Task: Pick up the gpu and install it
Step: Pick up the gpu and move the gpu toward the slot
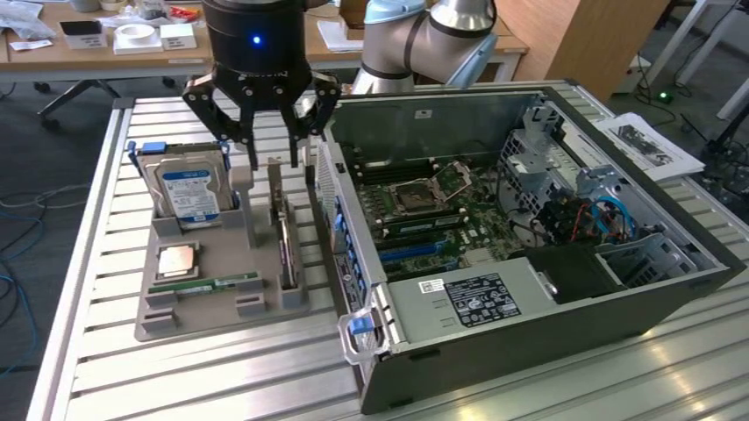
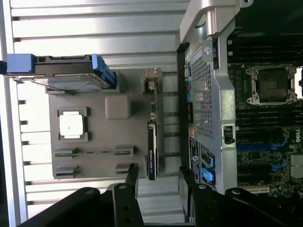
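**Clerk:** Entry one, the end effector?

**Checker:** Gripper, black, two-fingered. It hangs over the side of the grey holder that lies nearer the computer case. Fingers are spread wide, with nothing pinched between them.

**Clerk:** Entry two, the gpu?

**Checker:** Gpu: one dark card, stood on its long edge in a slot of the holder. The slot runs along the holder's side nearest the computer case. In the wrist view one fingertip sits to each side of the card's line. There is open air between each fingertip and the card, and no contact.

**Clerk:** Other stock on the holder?

**Checker:** Hard drive, blue-and-white label, upright at the holder's side opposite the gpu. Processor, lying flat in a recess toward the holder's middle. Memory stick, narrow and green, stood on its long edge near the holder's end closer to the exterior camera.

**Clerk:** Clearances?

**Checker:** The slatted table is bare past the holder's outer edges. Only a narrow strip of table separates the holder's gpu-side edge from the case wall. The case lies beside the holder with its open side upward and the motherboard exposed. The case rim stands higher than the holder's base.
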`<state>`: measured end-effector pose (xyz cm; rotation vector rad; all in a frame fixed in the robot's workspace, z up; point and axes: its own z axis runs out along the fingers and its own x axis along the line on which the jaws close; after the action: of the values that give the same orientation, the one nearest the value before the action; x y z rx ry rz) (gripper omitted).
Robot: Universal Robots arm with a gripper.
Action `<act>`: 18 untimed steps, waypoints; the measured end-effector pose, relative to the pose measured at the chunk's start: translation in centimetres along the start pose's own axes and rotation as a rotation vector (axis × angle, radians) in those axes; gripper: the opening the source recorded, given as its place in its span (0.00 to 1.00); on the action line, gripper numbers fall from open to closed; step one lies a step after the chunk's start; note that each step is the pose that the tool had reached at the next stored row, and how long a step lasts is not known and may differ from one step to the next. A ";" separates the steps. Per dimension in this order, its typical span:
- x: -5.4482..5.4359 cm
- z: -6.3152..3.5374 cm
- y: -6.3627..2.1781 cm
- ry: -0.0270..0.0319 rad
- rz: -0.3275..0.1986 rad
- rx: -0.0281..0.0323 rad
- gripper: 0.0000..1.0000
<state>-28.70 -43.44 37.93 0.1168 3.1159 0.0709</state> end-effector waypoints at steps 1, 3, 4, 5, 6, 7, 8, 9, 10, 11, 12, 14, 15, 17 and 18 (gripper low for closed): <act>0.0 0.18 -0.01 0.0000 0.000 0.0000 0.47; 0.0 0.56 -0.02 0.0000 0.000 -0.0001 0.47; 0.0 0.74 -0.03 0.0000 0.000 -0.0001 0.47; 0.0 0.92 -0.04 0.0000 0.000 -0.0001 0.47; 0.0 1.10 -0.05 0.0000 0.000 -0.0001 0.47; 0.0 1.27 -0.06 0.0001 0.000 0.0000 0.47; 0.0 1.46 -0.07 0.0001 0.000 0.0000 0.47; 0.0 1.64 -0.08 0.0000 0.000 0.0000 0.47; 0.0 1.82 -0.09 0.0000 0.000 0.0000 0.47; 0.0 2.00 -0.09 0.0001 0.000 0.0000 0.47; 0.0 2.18 -0.10 0.0000 0.000 0.0000 0.47; 0.1 2.54 -0.12 0.0000 0.000 0.0000 0.47; 0.1 2.74 -0.12 -0.0001 0.000 0.0000 0.47; 0.1 3.10 -0.14 0.0000 0.000 0.0001 0.47; 0.1 3.27 -0.15 0.0001 0.000 0.0001 0.47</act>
<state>-28.70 -43.44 34.65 0.1167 3.1160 0.0708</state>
